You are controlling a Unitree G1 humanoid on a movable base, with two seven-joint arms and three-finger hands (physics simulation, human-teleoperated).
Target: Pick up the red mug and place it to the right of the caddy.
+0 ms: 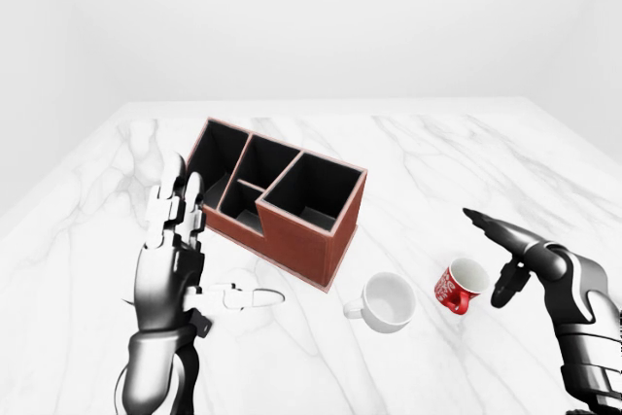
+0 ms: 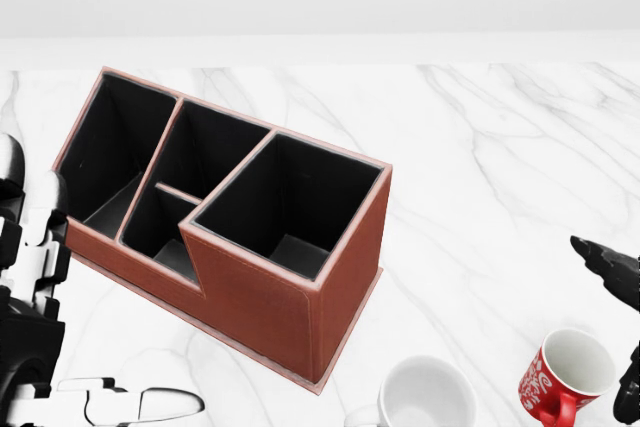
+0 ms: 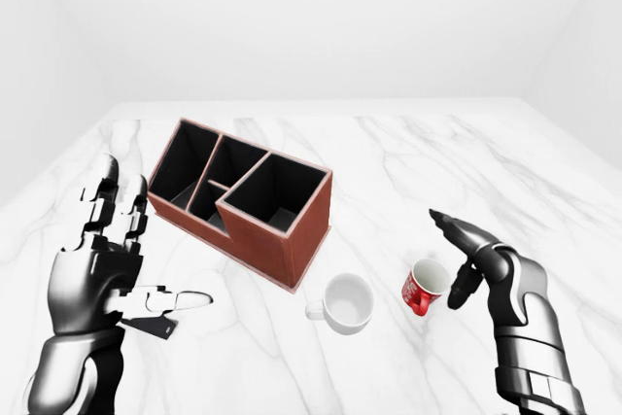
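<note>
The red mug (image 1: 461,285) with white print stands upright on the marble table (image 1: 437,153), at the lower right, its mouth facing up; it also shows in the head view (image 2: 565,372). The brown caddy (image 1: 277,196) with black compartments stands to its left, at the middle of the table. My right hand (image 1: 498,255) is open, fingers spread just right of the mug, not touching it. My left hand (image 1: 185,250) is open and raised, left of the caddy, holding nothing.
A white mug (image 1: 386,302) lies on the table between the caddy and the red mug, its handle to the left. The table's far edge runs along the top of the views, before a white wall.
</note>
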